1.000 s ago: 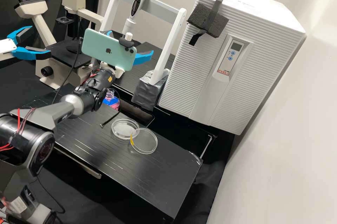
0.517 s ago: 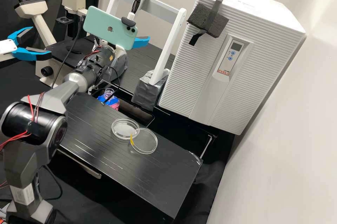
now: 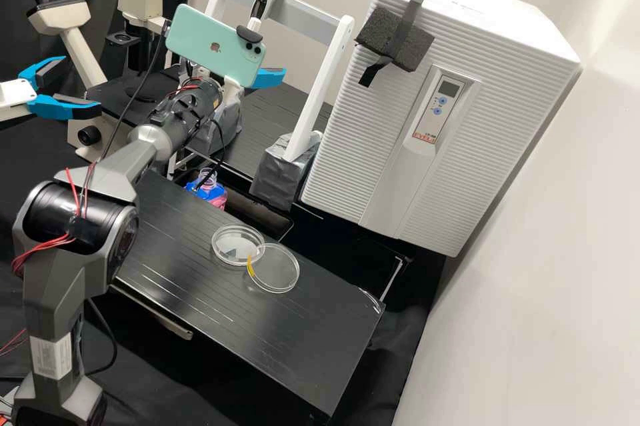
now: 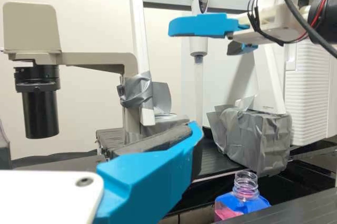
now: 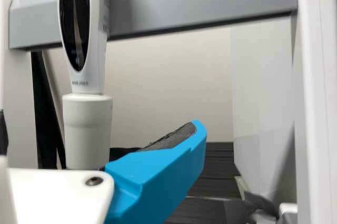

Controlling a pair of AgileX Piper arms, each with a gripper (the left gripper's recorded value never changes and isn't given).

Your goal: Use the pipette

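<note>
The white pipette (image 3: 259,5) hangs upright from the grey crossbar of a white stand (image 3: 319,79). My right gripper (image 3: 265,74), carrying a mint phone on its wrist, is raised to the pipette's lower barrel. It is open, one blue finger (image 4: 205,24) crossing in front of the pipette (image 4: 199,3). In the right wrist view the pipette (image 5: 84,50) stands close beside the blue finger (image 5: 158,171). My left gripper (image 3: 79,83) is open at the far left by the microscope, holding nothing; its finger (image 4: 152,171) points toward the stand.
A flask of pink liquid (image 3: 212,189) stands open below the stand. Two clear petri dishes (image 3: 237,244) (image 3: 273,267) lie on the black platform (image 3: 280,339). A microscope (image 3: 80,66) is at the back left, and a large white ribbed unit (image 3: 440,99) at the right.
My right arm has lifted and swung back from over the flask up to the hanging pipette. The left gripper has hardly shifted.
</note>
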